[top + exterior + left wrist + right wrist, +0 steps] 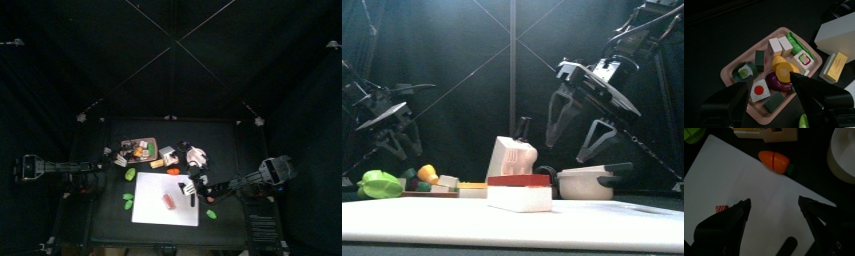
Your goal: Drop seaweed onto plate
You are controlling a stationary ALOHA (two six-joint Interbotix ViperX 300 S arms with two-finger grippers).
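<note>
Nearest the front cam lay the white plate [516, 222], flat on the tabletop [382, 200], w/ a white block topped by a red strip [520, 192] on it. Right pincer [774, 213] hung just above the plate, jaws spread and empty; an orange toy carrot [775, 160] lay just off the plate's edge and a white bowl [843, 153] sat beside that. Further back, left pincer [771, 95] was released too, hovering over the pink tray [728, 74] of toy food. The seaweed [760, 58] looked to be the dark green slab in that tray, next to a green-centred roll [746, 72]; a second dark piece [775, 101] lay near the tray's near corner. Judged light, stiff, thin, prob. smooth plastic, so apt to slip. Best grip seemed across its short width, pinching the long edges, approx. mid-length, approaching from above since neighbours crowd it.
</note>
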